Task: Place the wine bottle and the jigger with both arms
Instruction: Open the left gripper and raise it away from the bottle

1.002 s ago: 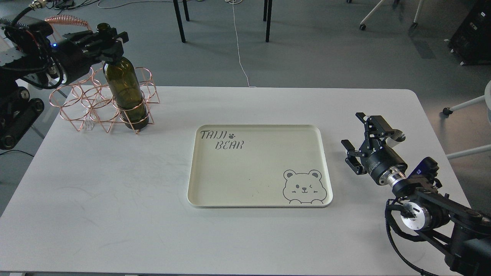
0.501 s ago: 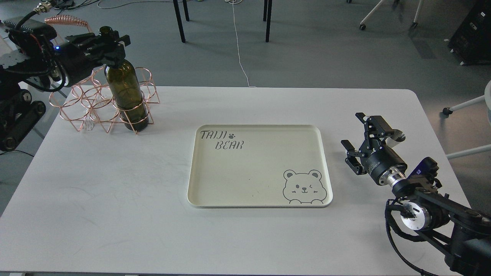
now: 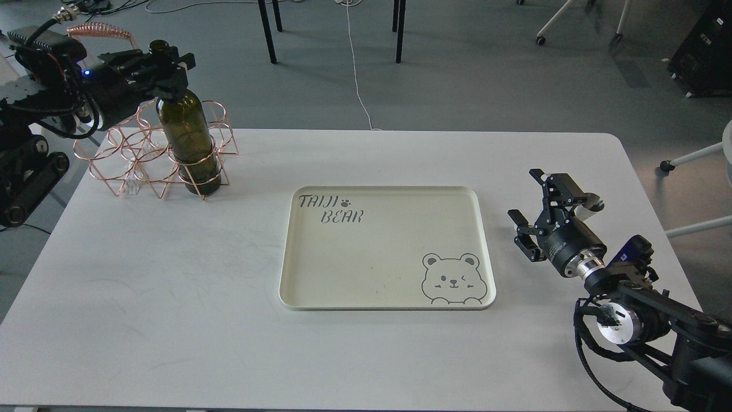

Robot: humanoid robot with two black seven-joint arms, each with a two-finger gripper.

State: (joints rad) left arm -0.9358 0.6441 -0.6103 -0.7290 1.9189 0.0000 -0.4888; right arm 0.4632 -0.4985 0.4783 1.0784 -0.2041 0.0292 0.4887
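1. The left pincer [image 3: 163,66] was at the far left corner of the surface [image 3: 171,286], closed around the narrow neck of the wine bottle [image 3: 189,134]. The bottle mouth stood just above the fingers.

2. The wine bottle stood upright with its base inside a ring of the copper wire rack [image 3: 143,154], so, as I judge, it was gripped but not yet lifted out.

3. The right pincer [image 3: 534,197] was near the right edge of the surface, its two fingers wide apart and holding nothing that I could see.

4. The jigger [image 3: 592,204] showed only as a small shiny piece just behind the right pincer, close to the right edge. Most of it was hidden, and I cannot tell if a finger touched it.

5. The cream tray [image 3: 486,240] with the bear drawing lay in the middle of the surface and carried nothing. If the tray is the goal, both placements were still to do.

6. For moving, the bottle had to go straight up first, because the rack wires were all around its lower part. After that the way to the tray was free.

7. The near third of the surface was bare. The jigger was close to the right edge, so a push there could send it off.
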